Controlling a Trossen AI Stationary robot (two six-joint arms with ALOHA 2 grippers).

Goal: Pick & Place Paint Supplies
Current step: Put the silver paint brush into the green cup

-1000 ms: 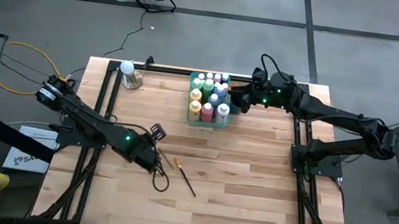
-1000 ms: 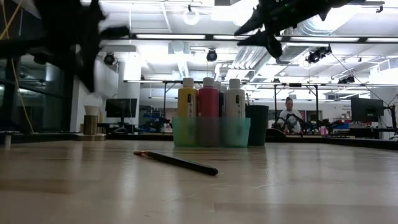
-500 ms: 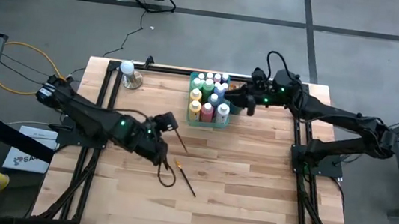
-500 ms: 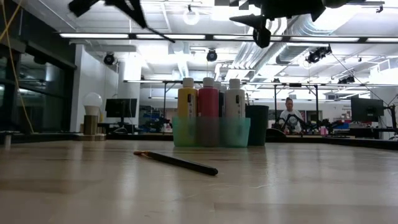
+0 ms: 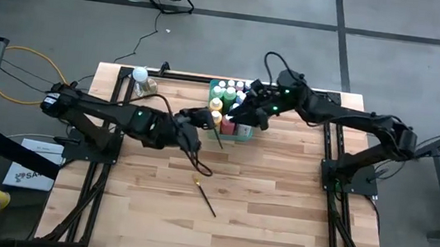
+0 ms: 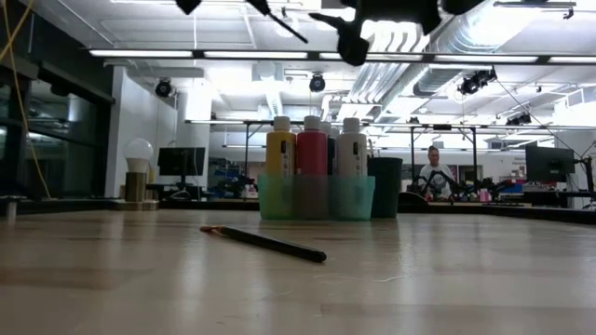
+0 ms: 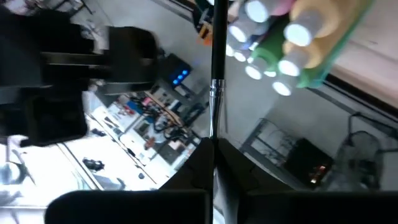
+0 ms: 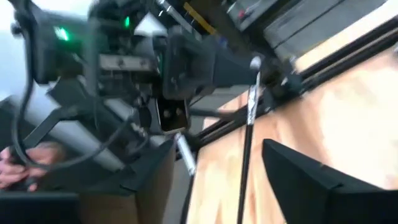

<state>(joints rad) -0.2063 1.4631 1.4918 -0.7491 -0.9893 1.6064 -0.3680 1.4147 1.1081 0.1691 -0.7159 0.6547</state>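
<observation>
Gripping a thin dark paintbrush (image 5: 216, 131) between closed fingers, the left gripper (image 5: 204, 119) hangs near the tabletop's far edge, beside the green bin of white-capped paint bottles (image 5: 227, 133). Facing it, the right gripper (image 5: 242, 112) gapes empty. Another orange-tipped paintbrush (image 5: 204, 197) lies mid-table.

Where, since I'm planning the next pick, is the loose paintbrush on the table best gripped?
Probably mid-handle, coming straight down and closing across the shaft: the loose paintbrush lies flat, thin and diagonal on the table, with nothing touching it.
</observation>
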